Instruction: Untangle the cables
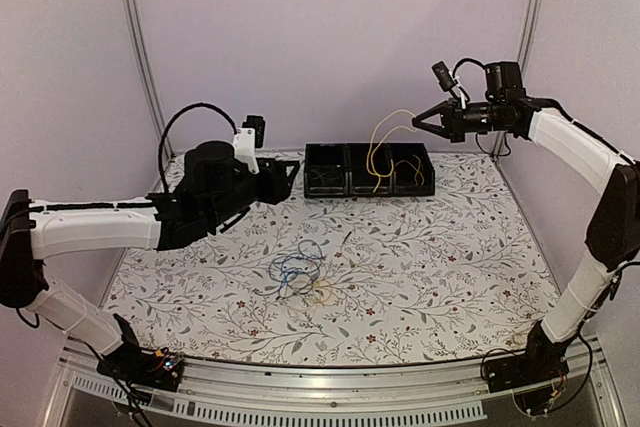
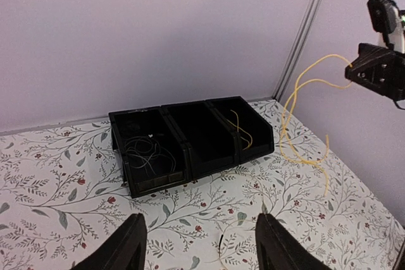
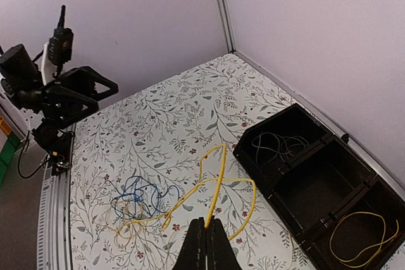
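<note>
Nearest me, below and behind both pincers, a heap of thin looped cables (image 1: pixel 300 277) lies on the flowered bench (image 1: pixel 450 277). It has blue and pale yellow strands, but I can't count them where they cross. My left pincer (image 2: pixel 199 245) is spread wide above the bench, nothing between its two black fingers (image 2: pixel 130 248), whose lower parts are cut off by the frame. My right pincer (image 1: pixel 420 123) is pressed together, pinching one long yellow cable (image 1: pixel 385 142) that droops from its tip. I can't tell whether the low end touches down. Beyond the left pincer sits one black plastic tray (image 2: pixel 152 186) of three compartments, with thin whitish wires (image 2: pixel 145 153) in one end and a second yellow cable (image 2: pixel 243 131) in the other. Behind stand lilac walls (image 1: pixel 330 37) and two metal corner posts (image 1: pixel 140 47).
</note>
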You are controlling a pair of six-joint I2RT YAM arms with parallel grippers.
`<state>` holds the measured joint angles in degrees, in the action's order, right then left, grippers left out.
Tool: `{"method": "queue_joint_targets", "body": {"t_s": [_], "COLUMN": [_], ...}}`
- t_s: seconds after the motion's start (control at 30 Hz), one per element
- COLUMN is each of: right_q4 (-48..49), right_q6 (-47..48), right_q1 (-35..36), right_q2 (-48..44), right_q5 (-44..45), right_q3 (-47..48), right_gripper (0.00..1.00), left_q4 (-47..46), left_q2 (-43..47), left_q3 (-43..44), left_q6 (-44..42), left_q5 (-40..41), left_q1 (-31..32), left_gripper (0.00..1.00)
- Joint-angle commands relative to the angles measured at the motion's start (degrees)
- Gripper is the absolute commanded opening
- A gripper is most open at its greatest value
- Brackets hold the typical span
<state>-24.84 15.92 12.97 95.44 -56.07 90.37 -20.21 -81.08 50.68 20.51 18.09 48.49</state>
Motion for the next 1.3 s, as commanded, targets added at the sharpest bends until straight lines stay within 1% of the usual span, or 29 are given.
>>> {"method": "queue_joint_targets", "body": {"t_s": [0.0,0.13,0.3,0.53,0.63,0.73,0.9,1.1,1.27], "right_q4": [2.3,3.6,4.6,4.1,3.1,2.7,2.5,4.7,6.1], "right_q6": [0.9,-0.7,-2.3,-3.4,-3.7,-3.9,-4.5,-5.2,-7.3], "right_q1": [-3.9,-6.2,-7.4,-7.7,-7.7,-7.6,-7.6,-7.6,-7.6], "right_q2": [6.2,11.8,20.0,32.8,37.6,40.4,40.5,32.9,27.8], "right_q5": [2.5,4.1,9.2,16.4,18.5,20.4,24.4,16.7,15.0], "right_q3": [2.5,6.1,12.6,22.2,25.6,26.4,25.7,19.7,19.3], "right_gripper": [0.0,0.0,0.0,0.0,0.0,0.0,0.0,0.0,0.0], "left_q4": [11.4,12.8,9.2,4.5,3.4,2.5,2.3,2.2,2.2], "left_q2": [3.0,2.6,0.1,0.3,1.5,2.6,2.9,2.4,2.3], "left_q3": [6.8,10.0,9.1,4.7,2.9,1.9,1.6,1.6,1.5], "left_q6": [-5.0,-10.1,-13.0,-6.2,-5.2,-4.9,-3.3,-2.7,-2.8], "left_q5": [-3.6,-4.4,-5.4,-15.6,-16.6,-16.9,-19.3,-20.9,-21.1], "left_q1": [-0.7,-1.5,-4.2,-11.3,-13.6,-14.7,-16.3,-17.2,-17.6], "left_gripper": [0.6,0.61,0.61,0.6,0.59,0.59,0.59,0.58,0.58]}}
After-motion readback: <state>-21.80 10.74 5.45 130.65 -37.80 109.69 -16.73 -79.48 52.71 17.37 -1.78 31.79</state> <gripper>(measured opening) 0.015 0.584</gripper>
